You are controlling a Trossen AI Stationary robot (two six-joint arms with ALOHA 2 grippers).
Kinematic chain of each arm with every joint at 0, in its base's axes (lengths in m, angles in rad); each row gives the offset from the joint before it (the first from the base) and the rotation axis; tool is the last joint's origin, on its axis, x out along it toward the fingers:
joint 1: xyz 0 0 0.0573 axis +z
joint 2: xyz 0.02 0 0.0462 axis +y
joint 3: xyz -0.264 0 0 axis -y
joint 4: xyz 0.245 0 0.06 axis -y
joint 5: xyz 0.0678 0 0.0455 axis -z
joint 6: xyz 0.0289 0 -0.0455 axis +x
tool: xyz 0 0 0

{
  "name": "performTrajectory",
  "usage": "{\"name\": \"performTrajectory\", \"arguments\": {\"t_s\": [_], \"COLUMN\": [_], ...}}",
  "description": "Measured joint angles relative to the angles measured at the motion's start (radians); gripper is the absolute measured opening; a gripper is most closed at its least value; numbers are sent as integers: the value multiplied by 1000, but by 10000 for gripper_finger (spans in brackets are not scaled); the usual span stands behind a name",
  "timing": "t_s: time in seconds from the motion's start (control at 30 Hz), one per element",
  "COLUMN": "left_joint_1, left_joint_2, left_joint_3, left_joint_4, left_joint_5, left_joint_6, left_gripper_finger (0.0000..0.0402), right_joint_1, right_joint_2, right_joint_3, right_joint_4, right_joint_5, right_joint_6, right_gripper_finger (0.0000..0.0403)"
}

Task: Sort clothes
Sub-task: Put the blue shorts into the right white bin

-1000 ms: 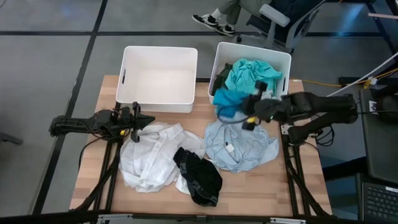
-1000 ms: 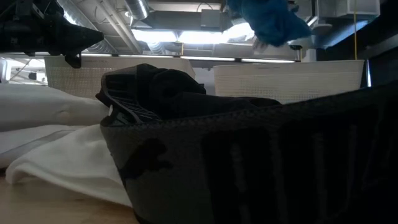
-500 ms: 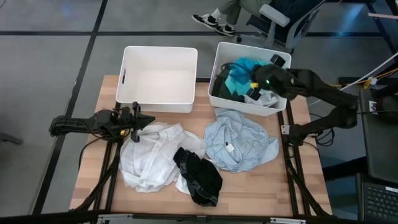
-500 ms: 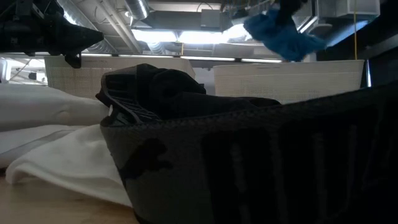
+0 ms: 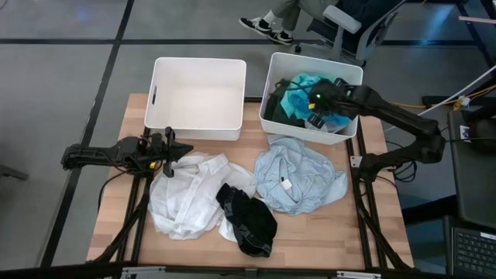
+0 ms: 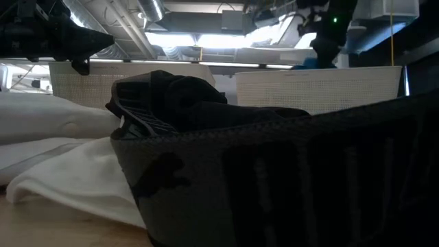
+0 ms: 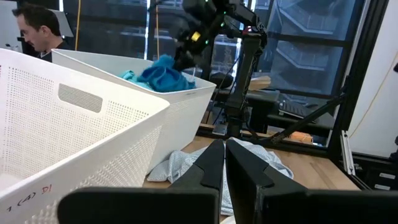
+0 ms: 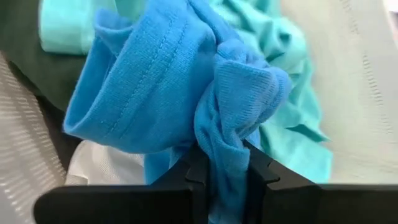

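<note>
A: Where's the blue garment [image 8: 186, 93]?

B: Bunched between the right gripper's [image 8: 217, 171] jaws, which pinch it over the right bin [image 5: 273, 81]; teal cloth [image 8: 298, 124] lies just beyond.

A: Handling?

B: Likely light, limp; grip a gathered fold. The left gripper [image 7: 224, 163] waits clenched, empty, beside the white shirt [image 5: 190, 194].

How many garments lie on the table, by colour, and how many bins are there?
White garment: 1
Black garment: 1
Pale blue garment: 1
White bins: 2, the left bin and the right bin
Total: 5
</note>
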Motion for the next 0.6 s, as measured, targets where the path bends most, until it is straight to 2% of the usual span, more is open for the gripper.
{"name": "performTrajectory", "arguments": {"t_s": [0.23,0.4,0.5,0.6], "left_joint_1": [0,0,0,0], "left_joint_2": [0,0,0,0], "left_joint_3": [0,0,0,0], "left_joint_4": [0,0,0,0], "left_joint_5": [0,0,0,0], "left_joint_6": [0,0,0,0], "left_gripper_finger": [8,8,8,8], "right_joint_1": [2,2,2,2], "right_joint_2": [0,0,0,0], "right_joint_3": [-119,-152,-153,-155], "right_joint_4": [88,96,93,92], "right_joint_5": [0,-1,-7,-48], "right_joint_6": [0,1,2,1], "right_gripper_finger": [47,48,62,94]}}
